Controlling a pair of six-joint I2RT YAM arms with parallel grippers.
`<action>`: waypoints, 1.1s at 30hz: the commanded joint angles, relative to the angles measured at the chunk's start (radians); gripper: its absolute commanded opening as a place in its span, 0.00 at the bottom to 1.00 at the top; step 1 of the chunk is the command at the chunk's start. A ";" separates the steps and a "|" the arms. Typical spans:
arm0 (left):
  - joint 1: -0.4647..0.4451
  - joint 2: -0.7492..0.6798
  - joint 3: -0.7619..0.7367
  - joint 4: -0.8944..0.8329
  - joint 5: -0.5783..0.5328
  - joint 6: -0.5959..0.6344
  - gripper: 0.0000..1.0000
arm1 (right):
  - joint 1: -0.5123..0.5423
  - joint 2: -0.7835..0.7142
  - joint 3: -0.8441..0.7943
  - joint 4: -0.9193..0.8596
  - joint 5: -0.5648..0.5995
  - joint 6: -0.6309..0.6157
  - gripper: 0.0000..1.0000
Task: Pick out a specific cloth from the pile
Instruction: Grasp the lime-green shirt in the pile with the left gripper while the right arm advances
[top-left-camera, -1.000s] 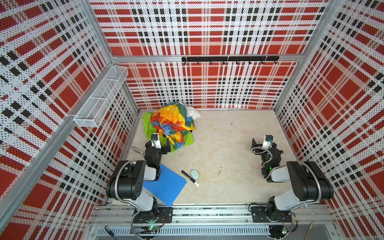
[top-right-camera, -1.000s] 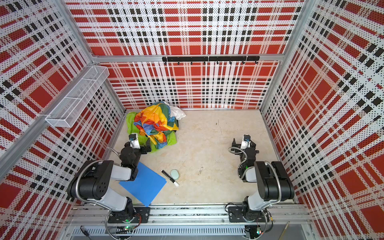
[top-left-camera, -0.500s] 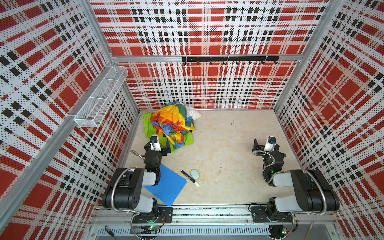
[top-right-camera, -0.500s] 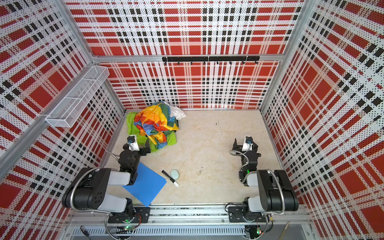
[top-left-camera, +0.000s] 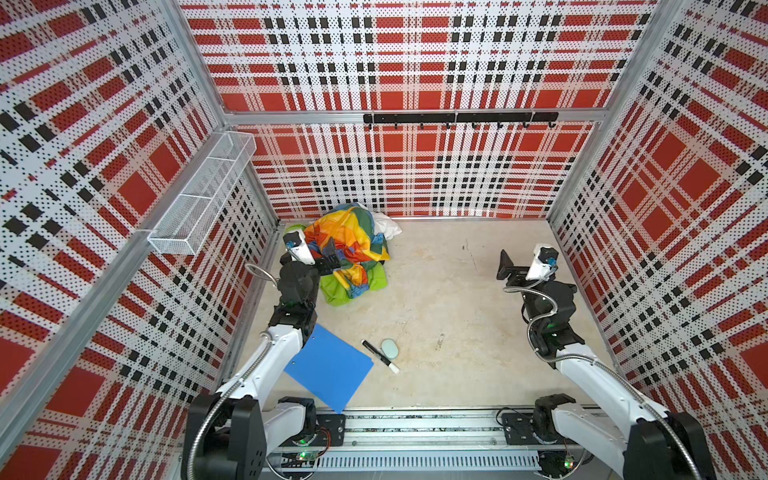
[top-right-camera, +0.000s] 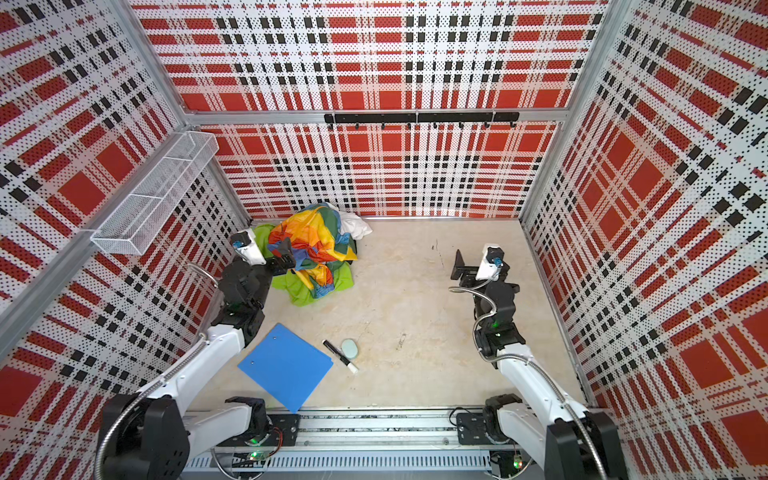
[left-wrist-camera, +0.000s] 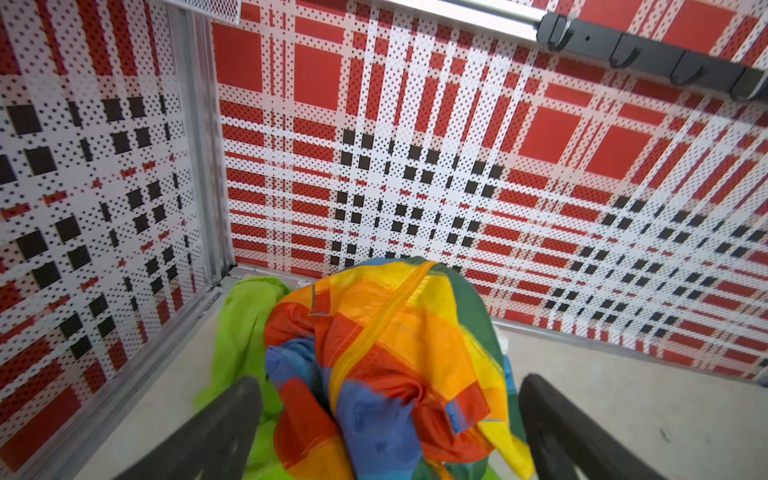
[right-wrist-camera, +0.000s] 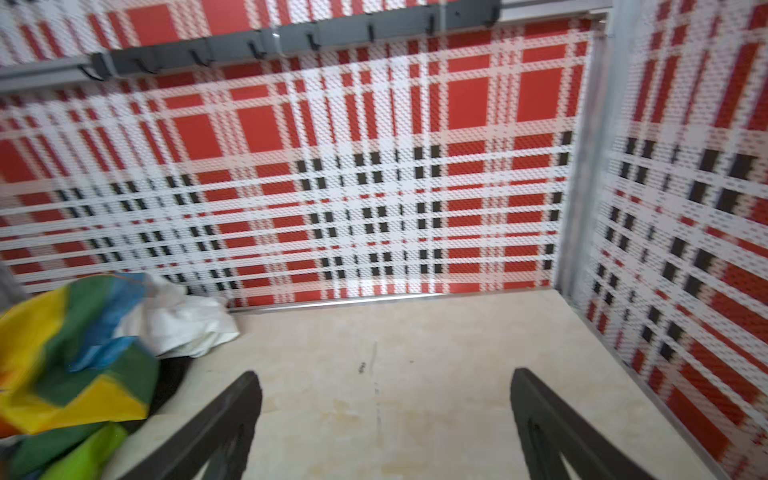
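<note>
my left gripper (left-wrist-camera: 388, 380) is spread wide and empty, straddling the rainbow fabric (left-wrist-camera: 395, 328) on top of the pile (top-left-camera: 353, 249) rather than the lime-green cloth (top-left-camera: 334, 291) i want. the cloth sits at the bottom of the pile, spilling out on the side facing the arms' bases. i'd slide off the rainbow fabric to that bare green lobe, come down low, pinch green only, then drag it out away from the pile. my right gripper (right-wrist-camera: 384, 376) hangs apart over bare worktop (right-wrist-camera: 415, 353), well clear of the pile. most of the cloth is buried, i can't find its dark label, and a black piece under the pile barely shows
</note>
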 joint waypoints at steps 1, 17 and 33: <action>0.032 0.023 0.112 -0.265 0.102 -0.118 0.99 | 0.082 -0.023 0.091 -0.146 0.030 0.072 1.00; 0.389 0.217 0.084 -0.342 0.522 -0.410 0.97 | 0.601 0.167 0.456 -0.460 0.273 0.207 1.00; 0.440 0.558 0.220 -0.350 0.578 -0.426 0.67 | 0.738 0.275 0.540 -0.446 0.266 0.152 1.00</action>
